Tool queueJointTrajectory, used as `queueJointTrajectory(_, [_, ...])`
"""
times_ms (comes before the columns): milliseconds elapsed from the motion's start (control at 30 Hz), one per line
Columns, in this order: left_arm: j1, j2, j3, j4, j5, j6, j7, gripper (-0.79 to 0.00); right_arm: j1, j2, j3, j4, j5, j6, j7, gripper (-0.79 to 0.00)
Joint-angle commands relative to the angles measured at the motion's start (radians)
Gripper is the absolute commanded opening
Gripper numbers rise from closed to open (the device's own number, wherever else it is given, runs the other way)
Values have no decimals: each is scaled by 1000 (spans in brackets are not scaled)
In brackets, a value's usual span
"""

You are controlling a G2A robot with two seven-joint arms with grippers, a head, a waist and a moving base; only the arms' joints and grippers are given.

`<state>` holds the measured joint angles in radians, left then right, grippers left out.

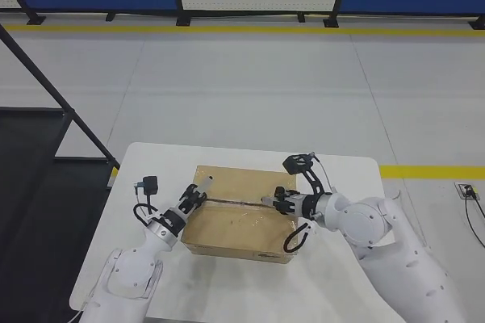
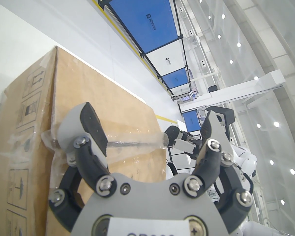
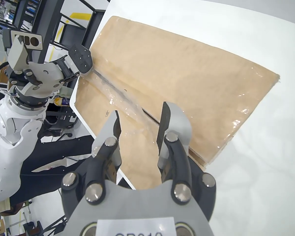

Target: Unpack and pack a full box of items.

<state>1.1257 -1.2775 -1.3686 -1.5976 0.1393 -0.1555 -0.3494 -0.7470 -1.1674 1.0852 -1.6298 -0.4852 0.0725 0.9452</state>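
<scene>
A closed brown cardboard box (image 1: pixel 234 230) (image 2: pixel 88 94) (image 3: pixel 174 69) sits in the middle of the white table (image 1: pixel 145 169). Clear tape (image 1: pixel 236 203) (image 2: pixel 135 143) (image 3: pixel 118 92) runs along its top seam. My left gripper (image 1: pixel 194 196) (image 2: pixel 150 133) is open at the left end of the seam, one finger pad (image 2: pixel 92 128) resting against the box's top edge; it also appears as the far gripper (image 3: pixel 81 60) in the right wrist view. My right gripper (image 1: pixel 278 202) (image 3: pixel 140 124) is open at the opposite end, its fingers straddling the taped seam just above the lid.
A black metal frame (image 1: pixel 40 89) and dark panel stand off the table's left side. Bare white tabletop (image 3: pixel 260 50) surrounds the box on all sides. A yellow floor line (image 1: pixel 436 171) runs beyond the table's right edge.
</scene>
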Motion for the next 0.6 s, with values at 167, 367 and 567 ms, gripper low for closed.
queueJointTrajectory(167, [3,0,7,-6,4,1,3,0,-76,6,77,-94,22,24,-155,0])
queueJointTrajectory(367, [5,0,9,-9,4,-1,6,0,-153,7,101,-172,148,-123,-224,-671])
queueJointTrajectory(567, [5,1,12,-9,2,-4,9,0,-51,-9,17,-31,221,-102,-107,-785])
